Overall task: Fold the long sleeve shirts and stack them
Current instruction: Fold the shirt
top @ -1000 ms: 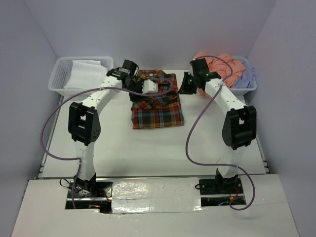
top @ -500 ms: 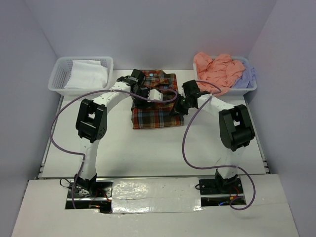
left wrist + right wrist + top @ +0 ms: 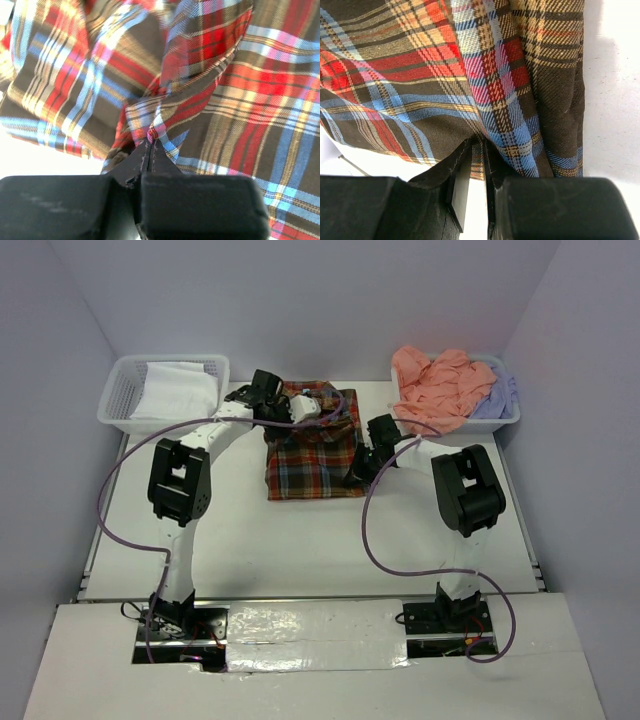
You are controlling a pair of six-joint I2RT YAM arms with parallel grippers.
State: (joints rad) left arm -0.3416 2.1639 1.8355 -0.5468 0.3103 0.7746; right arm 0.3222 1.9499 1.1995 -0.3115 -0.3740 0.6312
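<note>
The plaid shirt [image 3: 315,465] lies partly folded on the far middle of the white table [image 3: 250,530], between the two baskets. Its lower part is a flat rectangle and its upper part is rumpled.

The left gripper [image 3: 150,142] sits over the rumpled upper part. Its jaws are pressed together on a small raised fold of the plaid cloth, which bunches into creases around the pinch. The right gripper [image 3: 479,150] is at the shirt's right edge, low against the table. Its fingers [image 3: 462,180] are nearly together, with the edge of the plaid cloth caught in the narrow gap between them.

At the far right corner, the salmon-pink shirt [image 3: 435,380] is heaped in a white lattice basket [image 3: 508,420] and spills over its left rim. The lavender shirt [image 3: 497,398] is bunched just beside it in the same basket. At the far left corner stands another white basket [image 3: 120,380], holding a white cloth [image 3: 182,390].
</note>
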